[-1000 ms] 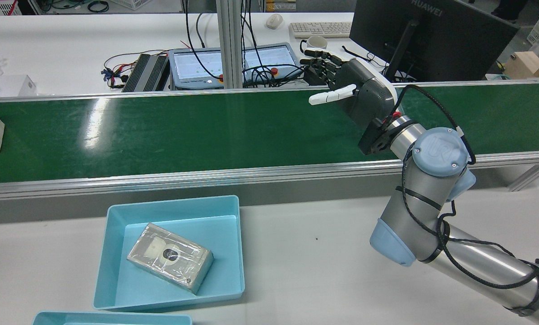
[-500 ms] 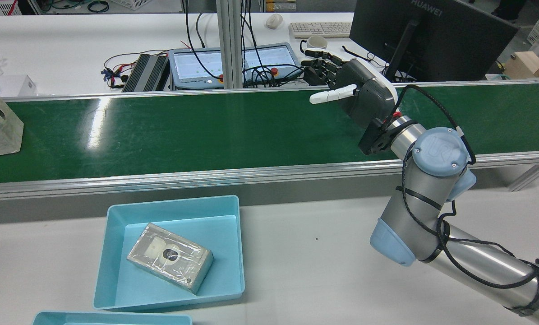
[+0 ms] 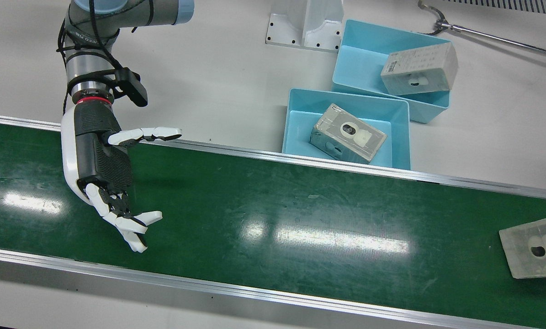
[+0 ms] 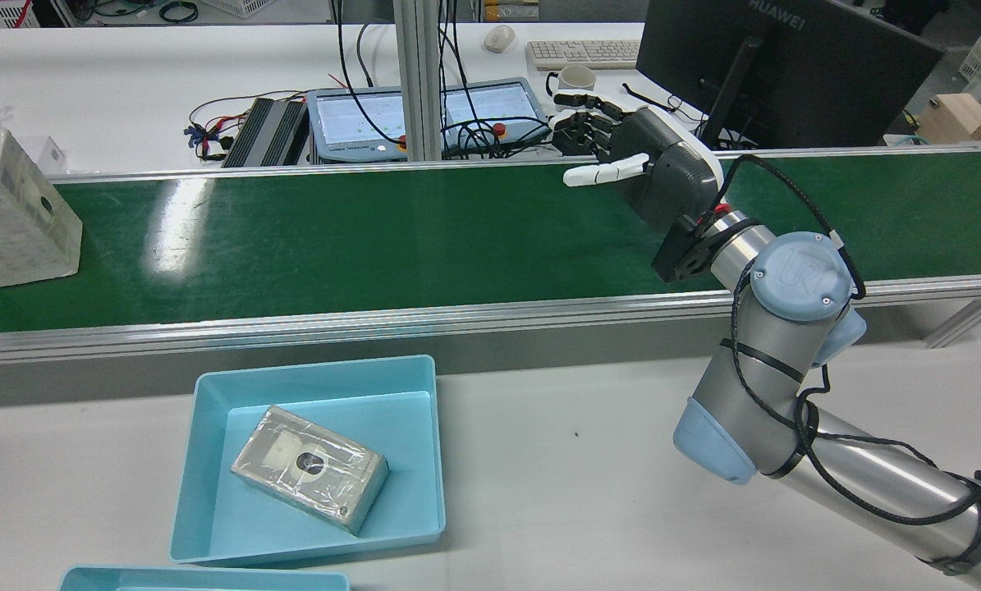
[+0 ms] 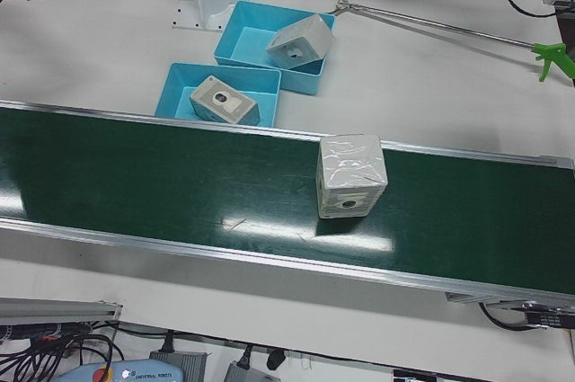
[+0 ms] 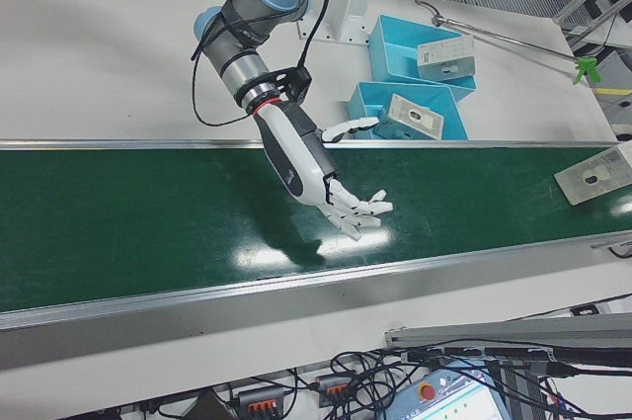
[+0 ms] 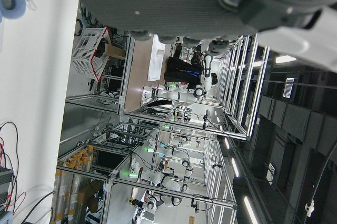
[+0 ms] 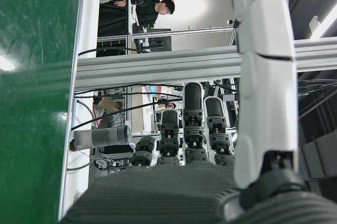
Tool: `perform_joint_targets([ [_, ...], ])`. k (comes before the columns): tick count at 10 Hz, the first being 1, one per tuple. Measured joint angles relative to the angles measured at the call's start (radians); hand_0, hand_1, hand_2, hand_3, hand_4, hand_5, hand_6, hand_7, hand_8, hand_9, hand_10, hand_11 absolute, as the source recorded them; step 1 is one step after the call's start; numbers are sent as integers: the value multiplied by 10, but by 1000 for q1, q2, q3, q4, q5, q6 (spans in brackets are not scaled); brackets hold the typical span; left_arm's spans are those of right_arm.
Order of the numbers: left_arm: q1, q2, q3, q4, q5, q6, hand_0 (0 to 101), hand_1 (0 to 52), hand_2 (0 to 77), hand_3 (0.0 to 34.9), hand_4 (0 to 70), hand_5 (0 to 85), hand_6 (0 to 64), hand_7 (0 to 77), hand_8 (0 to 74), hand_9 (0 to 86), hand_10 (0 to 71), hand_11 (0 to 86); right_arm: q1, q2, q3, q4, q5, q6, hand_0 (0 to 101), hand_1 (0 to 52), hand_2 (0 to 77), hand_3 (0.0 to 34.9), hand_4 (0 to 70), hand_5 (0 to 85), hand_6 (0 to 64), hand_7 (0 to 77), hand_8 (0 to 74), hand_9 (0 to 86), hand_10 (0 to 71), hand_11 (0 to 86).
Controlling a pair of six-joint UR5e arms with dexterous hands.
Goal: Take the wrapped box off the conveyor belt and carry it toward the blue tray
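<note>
**Open hand waits over the belt while the box sits far along it**

The right hand (image 3: 106, 183) hangs over the conveyor belt (image 3: 273, 214) with its fingers spread wide and its thumb held out, holding nothing. The left hand shows only in its own camera, too close up to tell how its fingers stand.

The wrapped box (image 4: 16, 209) stands upright on the belt near the far left end in the rear view, well apart from the right hand. It is a pale carton under clear, shiny film (image 5: 351, 175).

The film looks slick, so I judge a light pinch could slip; the carton itself looks stiff and fairly light. The best hold is probably across two opposite flat sides, thumb on one and fingers on the other, near the middle so it does not tip.

The blue tray (image 4: 309, 460) on the table (image 4: 556, 476) already has one box in it.
</note>
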State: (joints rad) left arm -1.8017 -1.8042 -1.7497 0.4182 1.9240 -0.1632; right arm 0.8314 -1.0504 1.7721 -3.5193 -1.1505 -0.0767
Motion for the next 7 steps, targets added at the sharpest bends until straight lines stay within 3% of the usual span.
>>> perform_joint_targets([
  [1,0,0,0,0,0,0,0,0,11,0,0,11,5,5,5,5,0,5,0,0,0,1,0,-1,494,164,114,0,158,235,169,365,153,202,60,114],
  [2,0,0,0,0,0,0,0,0,11,0,0,11,5,5,5,5,0,5,0,0,0,1,0,-1,527,180,164,0,120,142,114,202,27,44,11,65],
  [6,0,0,0,0,0,0,0,0,11,0,0,11,5,5,5,5,5,5,-2,2,-6,10,0,-3,524,202,158,0,109,142,104,196,27,38,16,54],
  [7,0,0,0,0,0,0,0,0,11,0,0,11,5,5,5,5,5,5,-3,5,-12,18,0,-3,541,245,158,0,98,153,98,196,5,38,27,71],
])
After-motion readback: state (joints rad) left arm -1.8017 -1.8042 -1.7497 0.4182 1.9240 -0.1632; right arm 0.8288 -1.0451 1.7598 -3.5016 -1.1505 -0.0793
